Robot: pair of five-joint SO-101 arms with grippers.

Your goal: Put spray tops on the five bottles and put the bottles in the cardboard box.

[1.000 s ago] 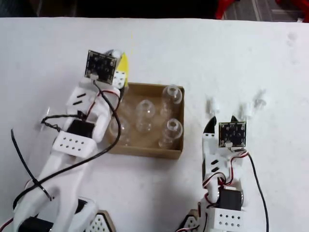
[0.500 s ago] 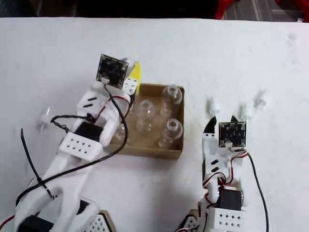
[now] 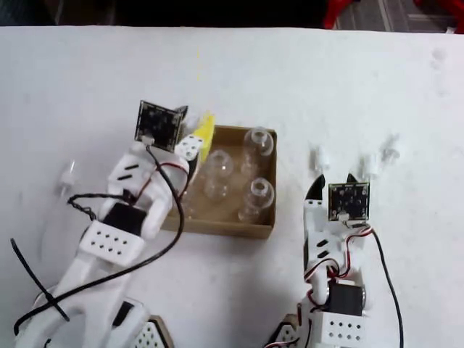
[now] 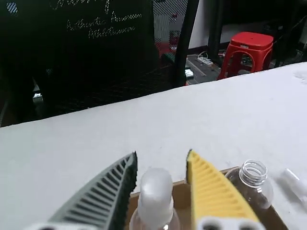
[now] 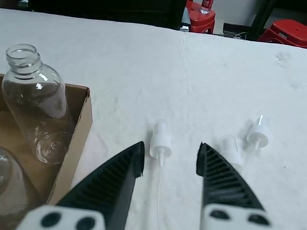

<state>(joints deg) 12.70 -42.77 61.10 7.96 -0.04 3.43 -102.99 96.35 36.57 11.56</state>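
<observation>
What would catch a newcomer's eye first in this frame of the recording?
The cardboard box in the middle stands out, holding clear bottles with bare necks. At its far corner the left hand is over a bottle whose spray top is already on. Right of the box, loose spray tops lie on the table just ahead of the open right hand.

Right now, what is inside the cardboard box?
Four open bottles stand in the cardboard box. The left end effector brackets a capped bottle at its far left corner. The left arm covers the rest.
</observation>
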